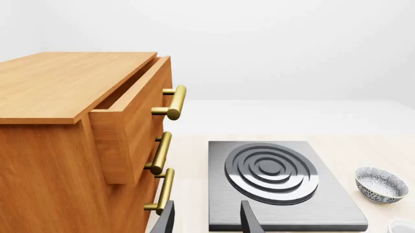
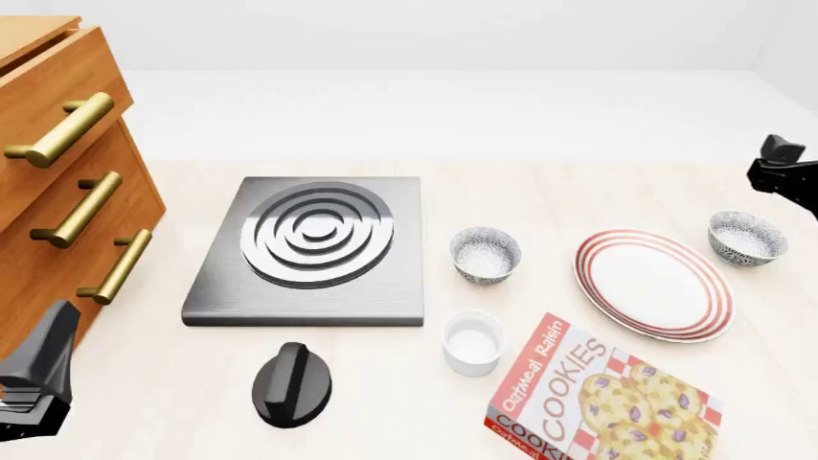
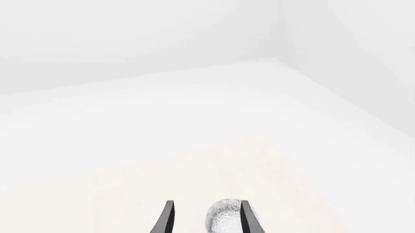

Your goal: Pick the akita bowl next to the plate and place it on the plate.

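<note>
Your right tool [image 3: 206, 217] hangs spread and empty, with the bowl [image 2: 748, 238] peeking between its fingers. That bowl sits on the worktop [image 2: 562, 192] just beside the plate [image 2: 653, 284], on its far right. It's probably rigid, light and glazed-slippery, so pinch the rim. Speckled grey outside, white inside.

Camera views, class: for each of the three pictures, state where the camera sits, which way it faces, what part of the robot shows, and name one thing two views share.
Front view: above and behind the arms, looking down at the stove plate, the plate and both arms at the edges.
Left wrist view: behind the left gripper, facing the drawer cabinet; jaws apart.
Right wrist view: behind the right gripper, over a speckled bowl; jaws apart.
Shared: the stove plate appears in the front and left wrist views.
</note>
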`<act>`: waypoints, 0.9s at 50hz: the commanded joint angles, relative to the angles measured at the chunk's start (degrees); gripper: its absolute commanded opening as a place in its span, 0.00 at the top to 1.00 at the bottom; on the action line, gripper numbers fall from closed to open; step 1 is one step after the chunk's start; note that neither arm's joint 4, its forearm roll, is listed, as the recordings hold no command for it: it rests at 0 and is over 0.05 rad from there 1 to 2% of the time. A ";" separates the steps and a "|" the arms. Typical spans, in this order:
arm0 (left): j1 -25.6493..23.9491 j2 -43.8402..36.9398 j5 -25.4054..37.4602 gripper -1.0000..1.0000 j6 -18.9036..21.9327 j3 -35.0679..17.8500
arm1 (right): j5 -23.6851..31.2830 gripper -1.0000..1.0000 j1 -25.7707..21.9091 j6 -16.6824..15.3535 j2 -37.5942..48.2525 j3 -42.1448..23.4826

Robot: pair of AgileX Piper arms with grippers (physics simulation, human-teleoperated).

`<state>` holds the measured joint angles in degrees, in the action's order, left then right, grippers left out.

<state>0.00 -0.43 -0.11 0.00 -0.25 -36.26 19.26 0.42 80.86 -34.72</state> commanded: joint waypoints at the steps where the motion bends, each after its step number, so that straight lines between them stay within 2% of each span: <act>1: 0.00 0.00 0.00 0.00 0.00 0.00 | -0.16 0.00 1.24 0.40 1.38 -0.64; 45: 0.00 0.00 0.00 0.00 0.00 0.00 | -0.17 0.00 6.33 2.20 6.12 -3.14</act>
<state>0.00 -0.43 -0.11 0.00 -0.25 -36.71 24.66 2.33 86.25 -37.15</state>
